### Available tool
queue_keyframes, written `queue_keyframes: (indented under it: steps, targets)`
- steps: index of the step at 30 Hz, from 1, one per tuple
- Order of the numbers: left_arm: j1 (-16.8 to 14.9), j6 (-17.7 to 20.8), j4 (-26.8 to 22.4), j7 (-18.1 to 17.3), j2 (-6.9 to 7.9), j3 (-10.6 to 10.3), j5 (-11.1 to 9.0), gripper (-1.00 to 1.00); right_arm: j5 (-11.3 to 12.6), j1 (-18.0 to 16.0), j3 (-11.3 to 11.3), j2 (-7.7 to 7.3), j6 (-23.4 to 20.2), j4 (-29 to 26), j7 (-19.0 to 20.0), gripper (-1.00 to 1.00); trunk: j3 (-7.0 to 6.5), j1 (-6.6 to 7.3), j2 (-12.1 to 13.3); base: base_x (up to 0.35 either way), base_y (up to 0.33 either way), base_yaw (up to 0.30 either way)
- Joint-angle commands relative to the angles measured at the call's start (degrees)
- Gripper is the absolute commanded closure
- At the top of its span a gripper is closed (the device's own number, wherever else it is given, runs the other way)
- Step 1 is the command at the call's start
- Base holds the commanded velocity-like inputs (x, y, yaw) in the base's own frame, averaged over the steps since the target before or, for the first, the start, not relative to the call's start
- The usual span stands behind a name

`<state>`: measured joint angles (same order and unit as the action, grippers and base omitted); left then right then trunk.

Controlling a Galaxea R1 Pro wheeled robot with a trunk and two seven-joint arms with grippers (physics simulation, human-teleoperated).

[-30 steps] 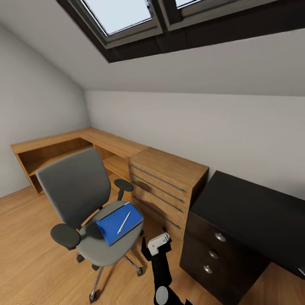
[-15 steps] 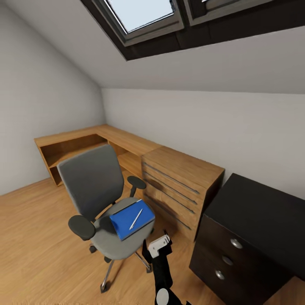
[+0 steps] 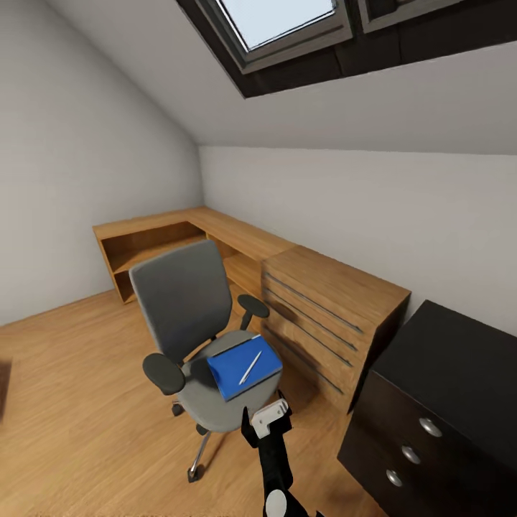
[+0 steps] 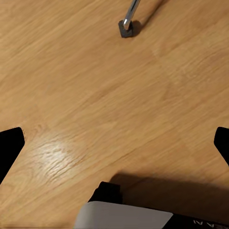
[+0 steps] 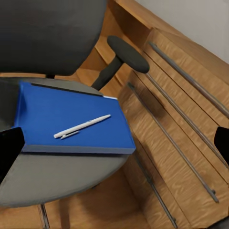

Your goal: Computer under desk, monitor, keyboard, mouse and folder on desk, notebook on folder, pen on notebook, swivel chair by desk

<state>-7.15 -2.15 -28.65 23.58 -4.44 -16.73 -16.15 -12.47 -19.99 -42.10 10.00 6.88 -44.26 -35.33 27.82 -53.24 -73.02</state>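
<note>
While jaws gape, nothing lies between.

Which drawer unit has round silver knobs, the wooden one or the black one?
The black desk unit at the right; the light-wood chest beside the swivel chair has long bar handles.

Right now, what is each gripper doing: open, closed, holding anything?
Left gripper: open, empty, above the wood floor.
Right gripper: open, empty, facing the folder and pen on the swivel chair.

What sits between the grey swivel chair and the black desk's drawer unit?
In the head view, a light-wood chest of drawers with long bar handles stands between the grey swivel chair and the glossy black desk.
</note>
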Motion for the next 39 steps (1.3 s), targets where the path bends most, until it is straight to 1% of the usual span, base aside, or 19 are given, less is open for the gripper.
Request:
queue_keyframes:
  steps: [1, 5, 11, 13, 18, 19, 25, 27, 29, 30, 31, 32, 33, 34, 35, 36, 37, 38, 39]
  targets:
    - [-0.06, -0.26, 0.04, 0.42, 0.05, -0.47, -0.59, -1.00, -0.27, -0.05, -0.09, 0.00, 0.19, 0.08, -0.36, -1.00, 0.11, 0.00, -0.03, 0.000, 0.000, 0.217]
    - [-0.06, -1.80, 0.08, 0.42, 0.11, -0.44, -0.62, -1.00, -0.27, -0.06, -0.09, 0.00, 2.35, 0.72, -0.37, -1.00, 0.31, 0.00, -0.03, 0.000, 0.000, 0.215]
    - [-0.05, -3.43, 0.13, 0.42, 0.13, -0.42, -0.64, -1.00, -0.29, -0.12, -0.09, 0.00, 3.81, 1.84, -0.38, -1.00, 0.58, 0.00, -0.03, 0.000, 0.000, 0.182]
    - [-0.05, -3.79, 0.16, 0.42, 0.13, -0.41, -0.64, -1.00, -1.23, -0.13, -0.09, 0.00, 4.16, 2.08, -0.36, -1.00, 0.60, 0.00, -0.03, 0.000, 0.000, 0.035]
    - [-0.06, -3.90, 0.17, 0.42, 0.15, -0.41, -0.64, -1.00, -5.19, -0.13, 0.00, 0.00, 4.25, 2.22, -0.56, -1.00, 0.61, 0.00, -0.03, 0.000, 0.000, 0.012]
    - [-0.06, -3.90, 0.17, 0.42, 0.15, -0.41, -0.64, -1.00, -5.36, -0.13, 0.02, 0.00, 4.25, 2.22, -0.59, -1.00, 0.61, 0.00, -0.03, 0.000, 0.000, 0.003]
    - [-0.06, -3.91, 0.17, 0.42, 0.21, -0.35, -0.64, -1.00, -5.75, -0.15, 0.67, 0.00, 4.27, 2.24, -0.65, -1.00, 0.61, 0.00, -0.03, 0.000, 0.000, 0.001]
    - [-0.06, -3.91, 0.17, 0.42, 0.21, -0.37, -0.64, -1.00, -5.54, -0.19, 1.33, 0.00, 4.37, 2.26, -0.62, -1.00, 0.62, 0.00, -0.03, 0.000, 0.000, 0.000]
    - [-0.06, -3.91, 0.17, 0.42, 0.22, -0.38, -0.64, -1.00, -5.04, -0.27, 2.45, 0.00, 4.47, 2.29, -0.59, -1.00, 0.62, 0.00, -0.03, 0.000, 0.000, 0.000]
    - [-0.06, -3.91, 0.17, 0.42, 0.22, -0.39, -0.64, -1.00, -4.00, -0.36, 4.06, 0.00, 4.53, 2.31, -0.54, -1.00, 0.62, 0.00, -0.03, 0.000, 0.000, 0.000]
    - [-0.06, -3.93, 0.17, 0.43, 0.22, -0.40, -0.64, -1.00, -3.22, -0.42, 5.00, 0.00, 4.55, 2.29, -0.50, -1.00, 0.62, 0.00, -0.03, 0.000, 0.000, 0.000]
    - [-0.06, -3.98, 0.14, 0.55, 0.24, -0.19, -0.67, -1.00, 4.19, -2.54, 9.50, 0.00, 4.51, 2.29, -0.34, -1.00, 0.62, 0.00, -0.03, 0.000, 0.000, 0.000]
    - [-0.06, -3.98, 0.15, 0.58, 0.27, -0.15, -0.68, -1.00, 6.40, -3.51, 10.11, 0.00, 4.44, 2.32, -0.33, -1.00, 0.62, 0.00, -0.03, 0.000, 0.000, 0.000]
    - [-0.06, -3.97, 0.16, 0.63, 0.35, -0.04, -0.73, -1.00, 11.41, -5.87, 11.03, 0.00, 4.20, 2.56, -0.34, -1.00, 0.62, 0.00, -0.03, 0.000, 0.000, 0.000]
    - [-0.06, -3.96, 0.16, 0.66, 0.39, 0.01, -0.75, -1.00, 14.11, -7.21, 11.35, 0.00, 3.94, 2.86, -0.34, -1.00, 0.62, 0.00, -0.03, 0.000, 0.000, 0.000]
    - [-0.06, -3.98, 0.16, 0.71, 0.48, 0.12, -0.78, -1.00, 22.07, -11.60, 11.99, 0.00, 1.91, 4.80, -0.46, -1.00, 0.62, 0.00, -0.03, 0.000, 0.000, 0.000]
    - [-0.06, -3.99, 0.17, 0.72, 0.50, 0.16, -0.79, -1.00, 24.56, -13.14, 12.14, 0.00, 0.70, 5.67, -0.51, -1.00, 0.62, 0.00, -0.03, 0.000, 0.000, 0.000]
    - [-0.06, -3.99, 0.17, 0.74, 0.53, 0.21, -0.83, -1.00, 29.18, -16.15, 12.42, 0.00, -2.61, 7.36, -0.58, -1.00, 0.62, 0.00, -0.03, 0.000, 0.000, 0.000]
    - [-0.06, -3.99, 0.17, 0.74, 0.55, 0.22, -0.85, -1.00, 31.34, -17.61, 12.59, 0.00, -4.62, 8.15, -0.60, -1.00, 0.62, 0.00, -0.03, 0.000, 0.000, 0.000]
